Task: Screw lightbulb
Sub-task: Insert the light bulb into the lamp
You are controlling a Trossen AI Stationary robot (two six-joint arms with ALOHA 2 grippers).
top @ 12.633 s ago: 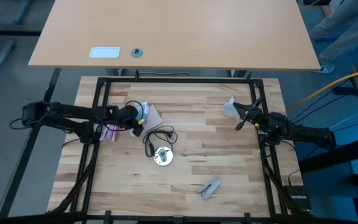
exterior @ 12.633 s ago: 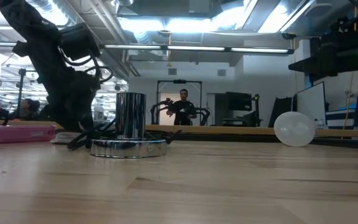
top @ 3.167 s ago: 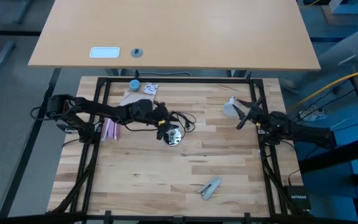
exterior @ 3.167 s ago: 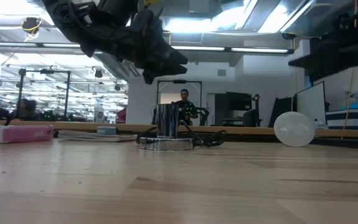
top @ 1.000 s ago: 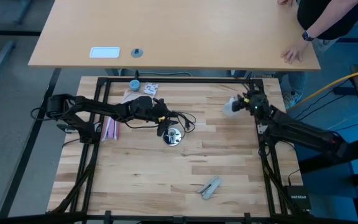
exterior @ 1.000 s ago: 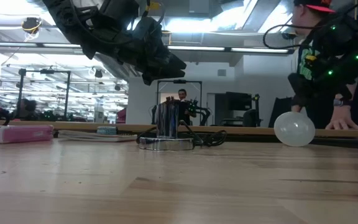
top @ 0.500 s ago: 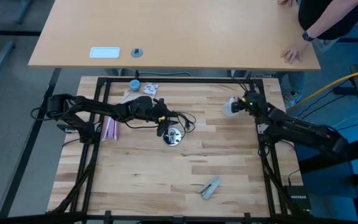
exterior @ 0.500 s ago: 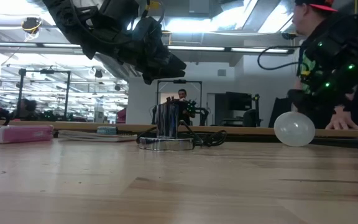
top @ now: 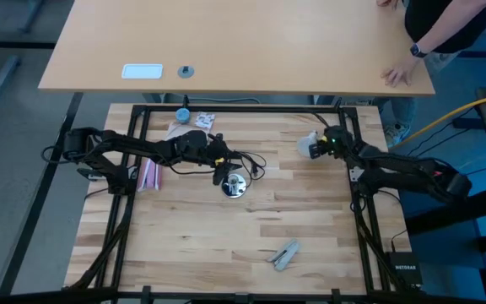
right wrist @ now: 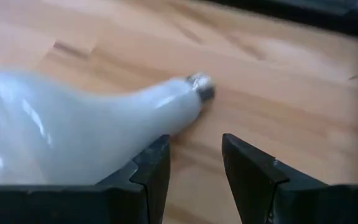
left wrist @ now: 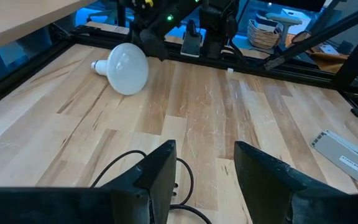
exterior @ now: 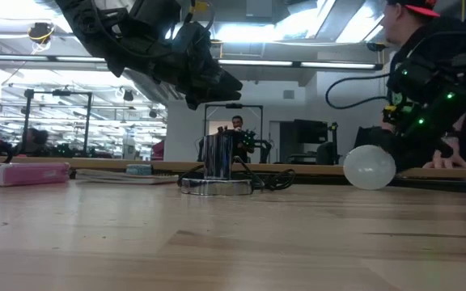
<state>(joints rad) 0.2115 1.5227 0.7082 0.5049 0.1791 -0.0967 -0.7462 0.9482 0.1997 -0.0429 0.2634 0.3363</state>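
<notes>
Frosted-white lightbulb [left wrist: 128, 67] lies on its side, tapering to a grey neck.

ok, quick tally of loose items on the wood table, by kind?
lightbulb: 1
silver lamp base with black cord: 1
blue cap: 1
pink flat item: 1
grey flat tool: 1
paper packet: 1
pale flat pad: 1
Total: 7

Over the last second the right hand [top: 317, 147] pushed the lightbulb [top: 308, 146] a little away from the desk's [top: 310, 219] right edge, toward the middle.
</notes>
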